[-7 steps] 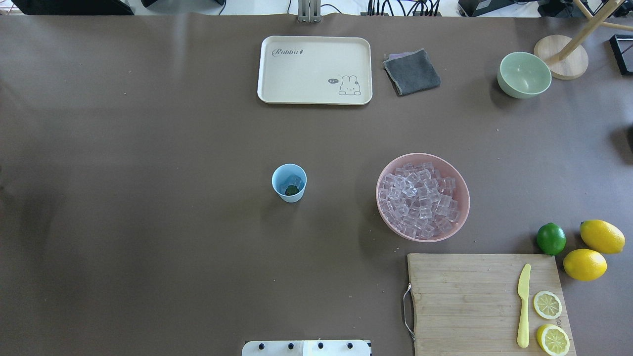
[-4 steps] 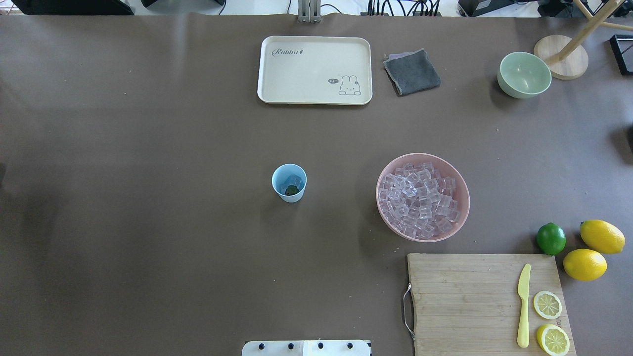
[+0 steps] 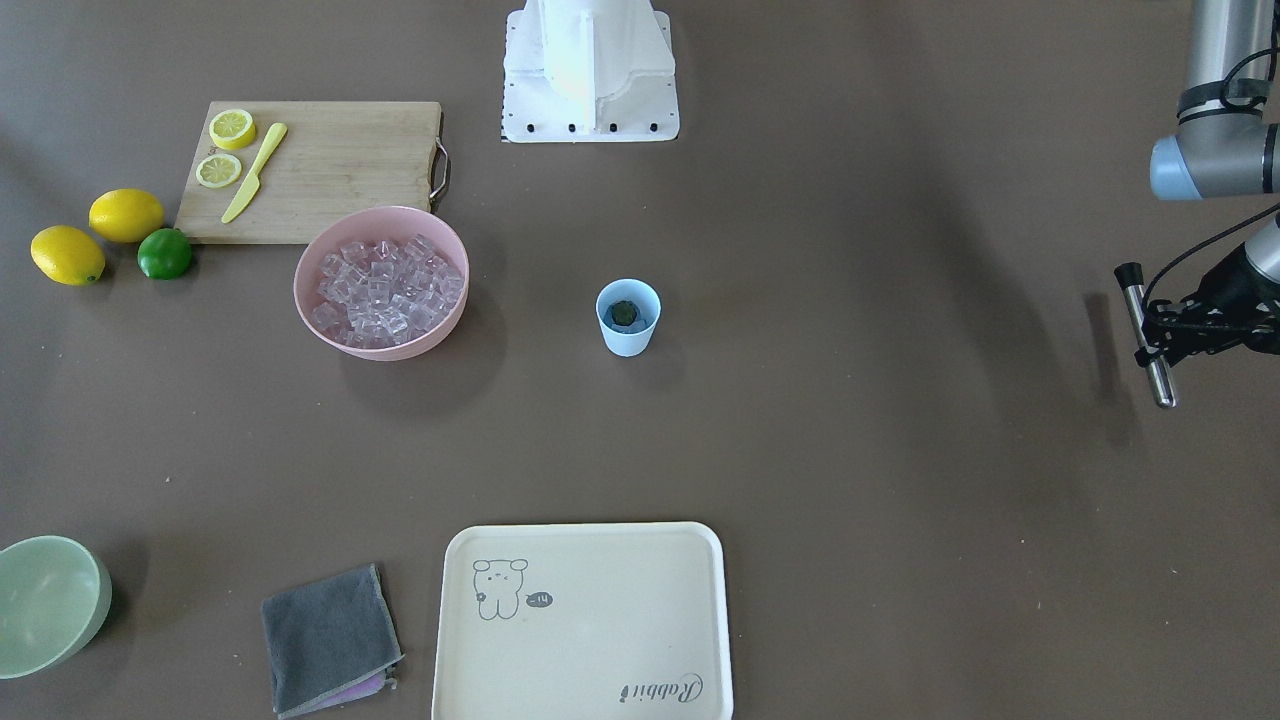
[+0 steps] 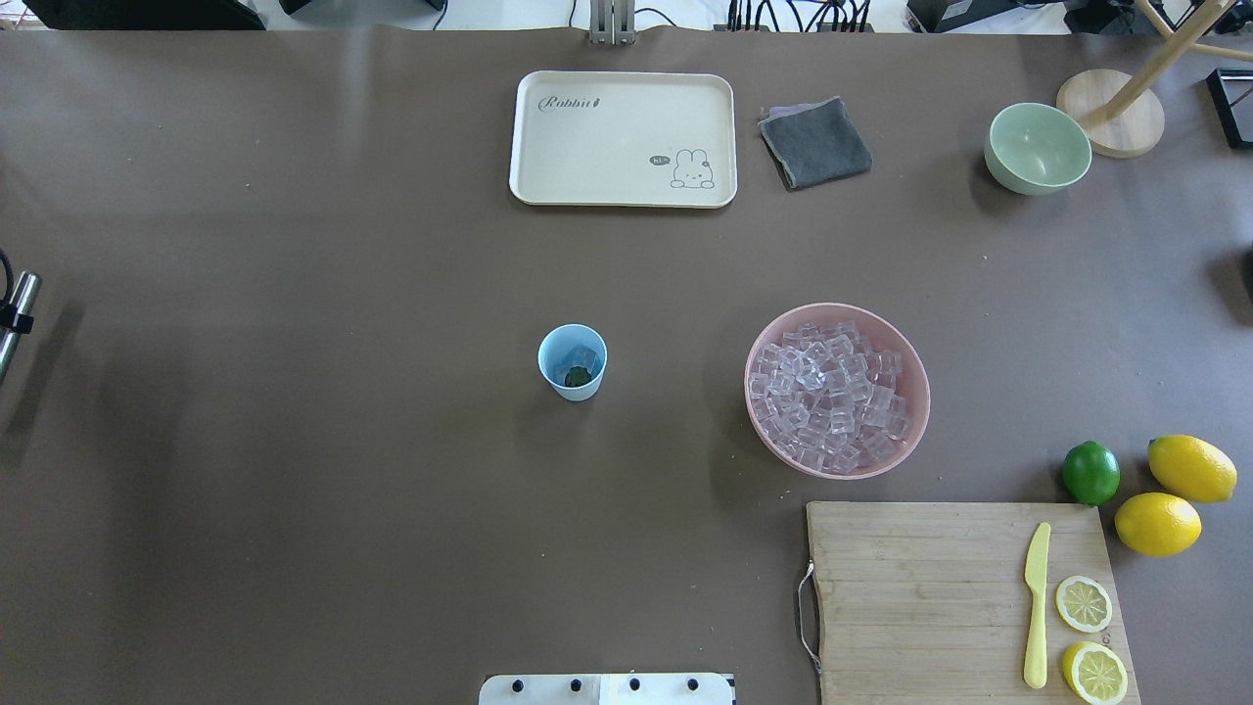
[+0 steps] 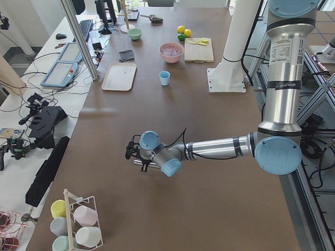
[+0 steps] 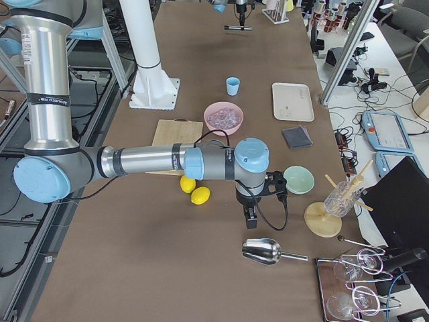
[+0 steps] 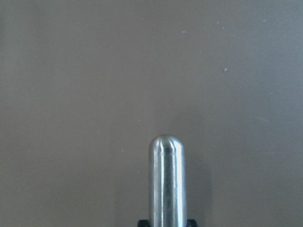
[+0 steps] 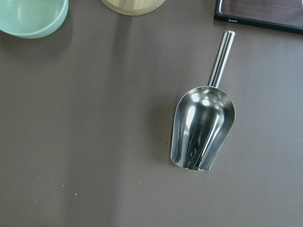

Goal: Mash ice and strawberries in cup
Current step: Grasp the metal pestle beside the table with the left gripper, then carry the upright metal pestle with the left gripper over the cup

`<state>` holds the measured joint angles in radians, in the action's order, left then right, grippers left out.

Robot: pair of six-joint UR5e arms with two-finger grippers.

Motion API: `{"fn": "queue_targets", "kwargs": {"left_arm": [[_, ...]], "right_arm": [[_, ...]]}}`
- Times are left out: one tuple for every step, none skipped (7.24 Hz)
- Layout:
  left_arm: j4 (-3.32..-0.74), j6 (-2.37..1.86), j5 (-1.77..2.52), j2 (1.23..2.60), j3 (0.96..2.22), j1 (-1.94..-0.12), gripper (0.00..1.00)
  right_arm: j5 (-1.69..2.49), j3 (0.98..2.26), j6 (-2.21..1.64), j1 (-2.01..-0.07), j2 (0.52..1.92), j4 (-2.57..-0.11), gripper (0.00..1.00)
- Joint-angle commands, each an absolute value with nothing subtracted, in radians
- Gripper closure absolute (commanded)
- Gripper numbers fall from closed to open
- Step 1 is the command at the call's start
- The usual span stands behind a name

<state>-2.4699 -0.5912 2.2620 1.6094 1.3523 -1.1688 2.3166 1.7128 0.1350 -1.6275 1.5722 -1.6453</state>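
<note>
A metal rod with a rounded tip is being gripped by the left gripper, its fingers being pressed shut around the shaft. It is being held above the bare table at the robot's far left, well apart from the cup. The cup is being left standing upright near the middle of the table, touched by neither arm. Inside it, a few pieces of ice are being shown together with a small dark green thing. Much more ice is being held in a heap by the pink bowl, which is standing near the cup on the robot's right. The right gripper is being seen only by the side camera, hanging above the table between the 2 whole lemons and a pale green bowl, so whether it is open or closed cannot be told. Below its wrist camera, a steel scoop is lying on the table.
</note>
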Motion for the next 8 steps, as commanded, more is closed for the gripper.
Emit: {"fn": "queue_targets", "kwargs": {"left_arm": [[-2.468, -0.645, 2.266, 1.749, 1.394, -1.167, 1.00], [-2.468, -0.820, 2.264, 1.825, 1.423, -1.161, 1.00], [-2.476, -1.023, 2.252, 1.869, 1.458, -1.119, 1.00], [-2.474, -1.043, 2.247, 1.870, 1.513, -1.111, 1.00], [-2.477, -1.043, 2.208, 1.873, 1.582, -1.092, 1.00], [-2.500, -1.039, 2.124, 1.893, 1.651, -1.009, 1.00], [-2.503, -1.039, 2.014, 1.914, 1.711, -0.930, 1.00], [-2.506, -1.039, 1.908, 1.934, 1.757, -0.837, 1.00]], "right_arm": [[2.318, 1.720, 0.135, -1.628, 1.569, -1.654, 0.00], [2.318, 1.718, 0.135, -1.628, 1.568, -1.654, 0.00], [2.318, 1.718, 0.135, -1.628, 1.568, -1.655, 0.00], [2.318, 1.717, 0.135, -1.628, 1.572, -1.655, 0.00], [2.318, 1.715, 0.135, -1.628, 1.575, -1.655, 0.00], [2.318, 1.718, 0.135, -1.628, 1.575, -1.655, 0.00], [2.322, 1.718, 0.135, -1.629, 1.568, -1.657, 0.00], [2.347, 1.718, 0.135, -1.629, 1.563, -1.673, 0.00]]}}
